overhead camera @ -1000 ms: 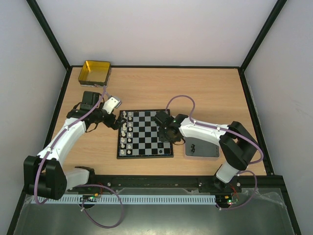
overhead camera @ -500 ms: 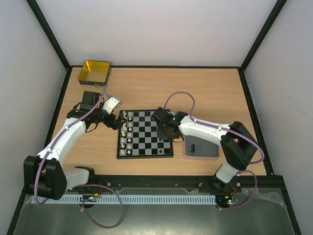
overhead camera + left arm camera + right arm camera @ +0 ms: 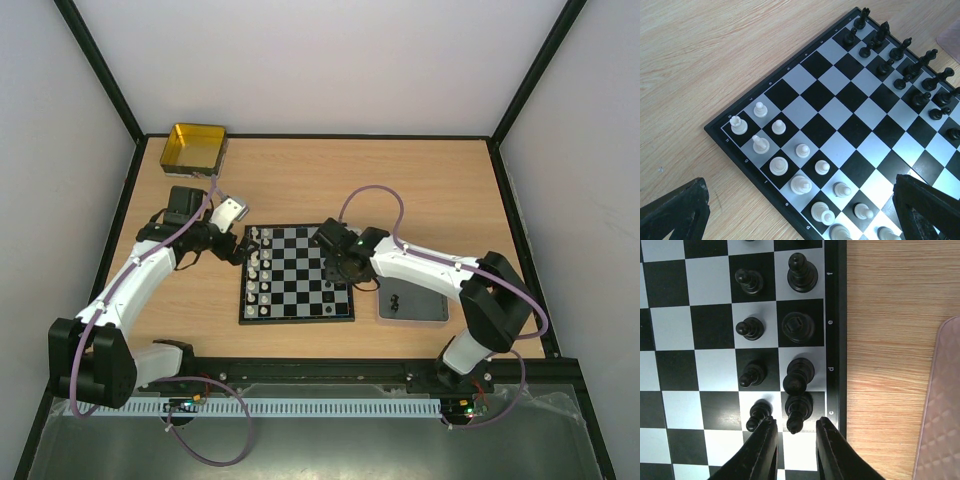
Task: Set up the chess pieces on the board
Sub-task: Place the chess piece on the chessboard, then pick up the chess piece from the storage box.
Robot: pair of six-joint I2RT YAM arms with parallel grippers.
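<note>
From the top view we look steeply down from above and behind the arm bases, taking in the whole table (image 3: 400, 180), with the board (image 3: 296, 272) mid-frame. Our left wrist view looks obliquely and closely across its whitish pieces (image 3: 779, 165). Our right wrist view faces straight down, closer still, over its black pieces (image 3: 798, 328). All three share the board.

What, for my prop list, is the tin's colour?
Yellow; the tin shows best in the top external view.
</note>
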